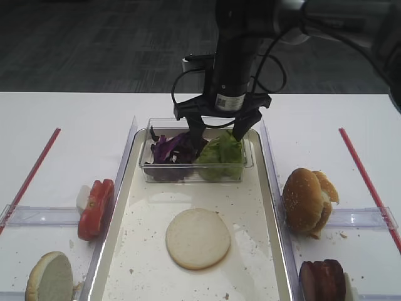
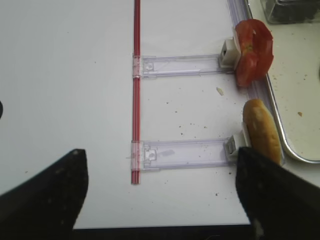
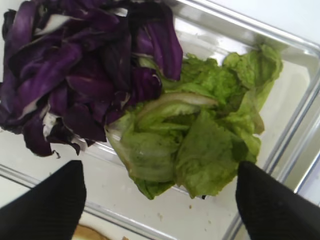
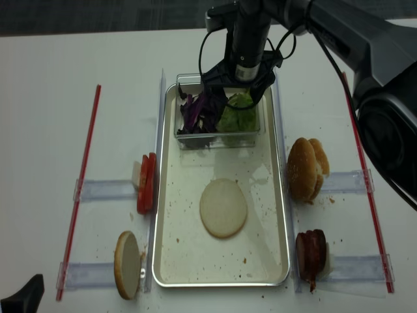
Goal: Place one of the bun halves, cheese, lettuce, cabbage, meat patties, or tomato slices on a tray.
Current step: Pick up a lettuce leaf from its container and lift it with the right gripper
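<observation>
A white desk (image 1: 69,119) is seen before a dark grey floor. Over the clear tub (image 1: 195,174) at the far end of the tray (image 1: 263,251), the right claw (image 1: 217,135) is held pointing down, its jaws spread wide with nothing between them; one finger is set over the cabbage (image 1: 169,150) and the other over the lettuce (image 1: 220,152). A small white label is seen on the wrist above, but its writing cannot be read. In the right wrist view the lettuce (image 3: 200,145) lies between the two black fingertips (image 3: 277,205), with the cabbage (image 3: 75,75) touching it on one side.

One bun half (image 1: 198,238) lies cut face up in the middle of the tray. Tomato slices (image 1: 96,208) stand on edge just left of the tray, with another bun half (image 1: 49,277) nearer. On the right are stacked buns (image 1: 307,199) and the patties (image 1: 322,280).

The left claw (image 2: 160,200) is held open over bare desk, empty. No brand names can be read.
</observation>
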Available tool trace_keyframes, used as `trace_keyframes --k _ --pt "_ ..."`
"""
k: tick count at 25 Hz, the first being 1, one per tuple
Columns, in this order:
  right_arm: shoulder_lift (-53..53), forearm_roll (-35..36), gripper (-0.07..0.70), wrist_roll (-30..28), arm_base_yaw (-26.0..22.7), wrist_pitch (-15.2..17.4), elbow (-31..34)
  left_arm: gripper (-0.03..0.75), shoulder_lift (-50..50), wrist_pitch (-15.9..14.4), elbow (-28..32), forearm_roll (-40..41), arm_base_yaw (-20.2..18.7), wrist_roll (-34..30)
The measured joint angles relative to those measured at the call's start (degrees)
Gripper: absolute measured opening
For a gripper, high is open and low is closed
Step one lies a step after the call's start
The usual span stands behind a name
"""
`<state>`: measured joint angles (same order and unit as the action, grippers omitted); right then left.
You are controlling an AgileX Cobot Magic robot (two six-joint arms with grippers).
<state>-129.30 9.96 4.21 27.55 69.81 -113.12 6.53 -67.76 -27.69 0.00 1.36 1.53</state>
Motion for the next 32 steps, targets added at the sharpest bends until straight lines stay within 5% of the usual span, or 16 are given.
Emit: trace_keyframes --k 14,27,32 --pt "-1.0 -4.4 0.389 0.4 0.0 0.1 -0.8 0.555 0.0 0.0 0.0 0.0 0.0 0.0" --pt "-4.4 -4.2 0.341 0.4 0.0 0.0 -0.9 0.555 0.0 0.0 0.0 0.0 0.0 0.0" --pt "-4.4 -4.6 0.231 0.4 0.0 0.0 -0.9 0.555 0.0 0.0 0.0 0.0 0.0 0.0"
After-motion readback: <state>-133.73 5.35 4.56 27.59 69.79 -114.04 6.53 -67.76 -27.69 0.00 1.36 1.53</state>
